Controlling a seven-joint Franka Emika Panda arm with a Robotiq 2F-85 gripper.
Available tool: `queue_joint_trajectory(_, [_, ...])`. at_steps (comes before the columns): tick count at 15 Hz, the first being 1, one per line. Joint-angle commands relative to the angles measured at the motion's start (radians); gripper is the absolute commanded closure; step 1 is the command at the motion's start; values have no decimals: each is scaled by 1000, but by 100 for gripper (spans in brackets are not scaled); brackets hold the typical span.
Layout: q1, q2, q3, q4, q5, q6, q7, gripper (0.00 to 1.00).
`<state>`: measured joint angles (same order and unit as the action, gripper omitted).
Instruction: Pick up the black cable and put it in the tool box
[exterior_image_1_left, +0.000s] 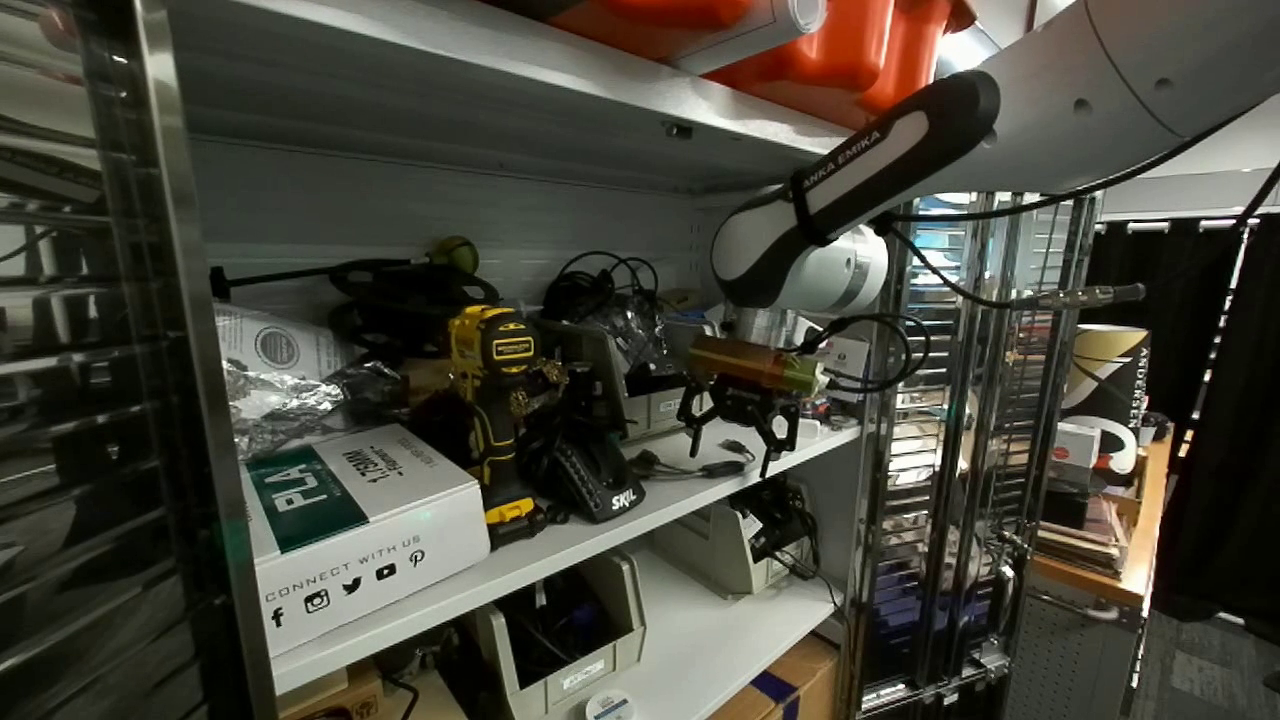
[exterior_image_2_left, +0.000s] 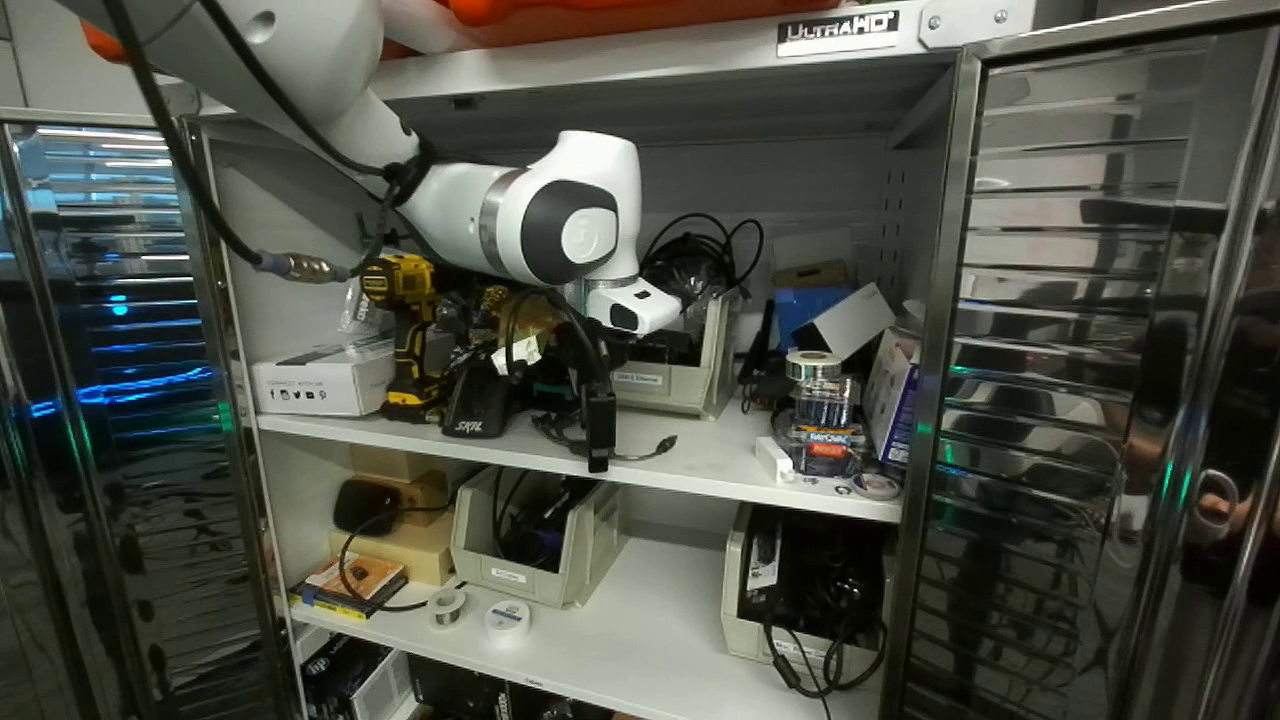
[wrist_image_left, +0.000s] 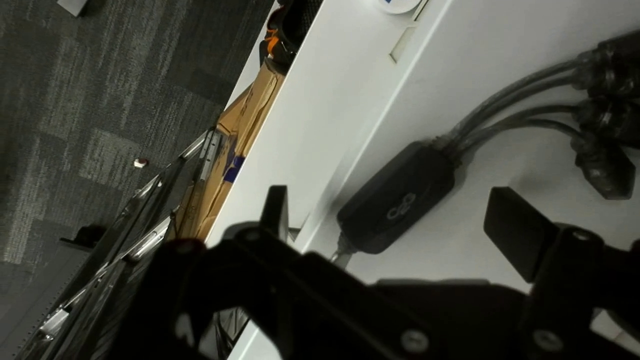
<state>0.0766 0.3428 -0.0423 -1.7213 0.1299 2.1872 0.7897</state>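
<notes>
In an exterior view, a flat white shelf (exterior_image_1_left: 660, 498) carries a yellow-and-black drill (exterior_image_1_left: 490, 415), then the black multi-plug cable (exterior_image_1_left: 722, 469) beneath the black end effector (exterior_image_1_left: 731, 464), jaws parted; black fabric curtains (exterior_image_1_left: 1240, 450) hang rightmost. Only the wrist view shows the cable's pale logo (wrist_image_left: 401, 206).

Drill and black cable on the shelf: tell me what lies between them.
The black SKIL unit stands between the yellow-and-black drill and the black cable, as both exterior views show.
</notes>
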Motion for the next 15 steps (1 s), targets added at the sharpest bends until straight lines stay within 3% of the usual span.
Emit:
queue_joint_trajectory(1, [9,25,-5,40,-35,-6,21,24])
queue_joint_trajectory(3, [6,25,-2,39,-30,-1,14,30])
queue_joint_trajectory(6, [6,21,-4,38,-35,3,13,56])
queue_joint_trajectory(11, [-3,-20,-3,7,-32,-12,0,86])
queue_joint_trajectory(15, [-12,-70,-8,-53,-34,28,-15,82])
